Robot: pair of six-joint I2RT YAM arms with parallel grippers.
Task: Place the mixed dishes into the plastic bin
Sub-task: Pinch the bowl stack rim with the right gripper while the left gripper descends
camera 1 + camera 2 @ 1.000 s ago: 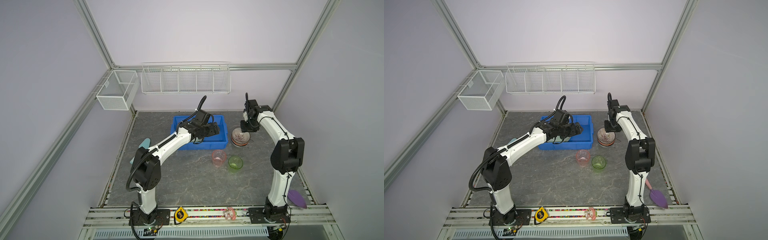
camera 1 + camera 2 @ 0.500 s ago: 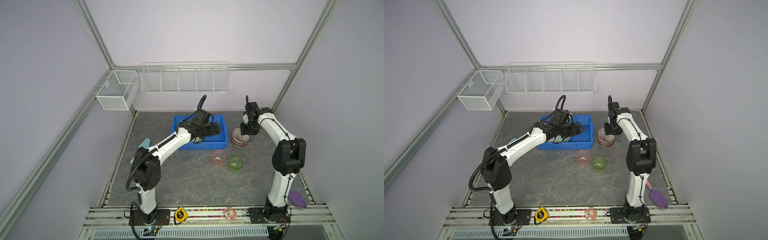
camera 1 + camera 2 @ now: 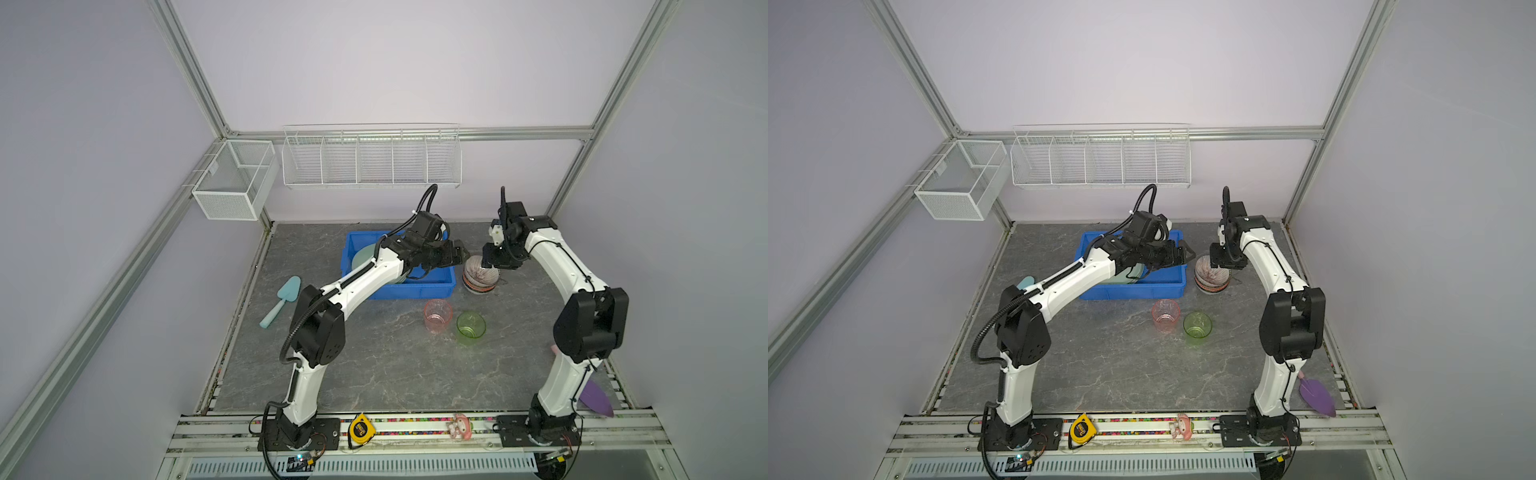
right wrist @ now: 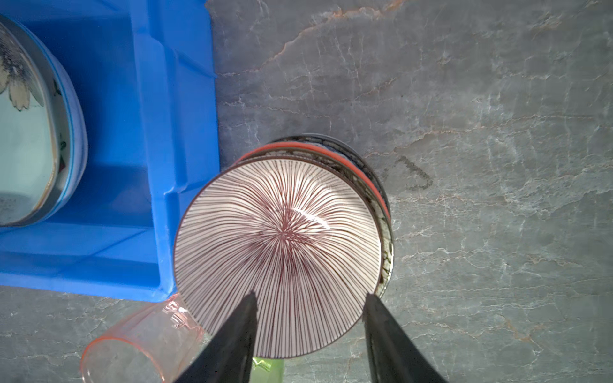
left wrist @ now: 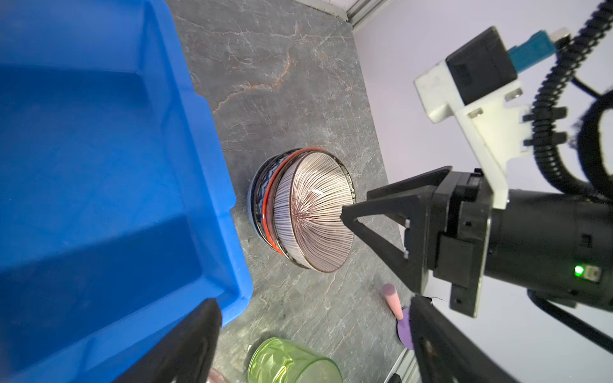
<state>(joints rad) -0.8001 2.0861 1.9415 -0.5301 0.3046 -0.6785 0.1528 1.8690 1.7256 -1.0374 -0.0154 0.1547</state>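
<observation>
**Bowls stacked beside the bin, both tools unloaded**

You are looking at a grey marbled tabletop (image 3: 395, 365) enclosed by pale lilac walls (image 3: 395, 62) and aluminium framing (image 3: 191, 70).

Nearest you, on the front rail, lie a yellow tape measure (image 3: 361, 430) and a small pink charm (image 3: 458, 430). A purple scoop (image 3: 596, 399) rests at the near right corner.

Further in, a pink cup (image 3: 437, 316) and a green cup (image 3: 471, 327) stand upright just beside each other on the tabletop, outside the bin. A teal scoop (image 3: 282, 299) lies well off to the left.

Behind the cups sits the blue plastic bin (image 3: 415, 286). Inside it you can see a pale green plate (image 4: 26, 142) with a flower, lying on top of at least one other plate. Just beside the bin's right end stands the stack of patterned bowls (image 3: 478, 278), on the tabletop and not in the bin. Its top bowl (image 4: 282, 232) is white with dark red lines radiating from the centre.

Your left tool (image 3: 461, 253) hangs over the bin's right end, pointing toward the bowls, with its jaws spread wide and nothing in them. Your right tool (image 4: 310, 295) points down over the stack with its jaws partway apart. One jaw is over the inside of the top bowl and the other is at its rim, and nothing is clamped between them.

Farthest from you, a long white wire rack (image 3: 372, 156) hangs on the back wall, and a white mesh basket (image 3: 232, 185) hangs on the left framing.
</observation>
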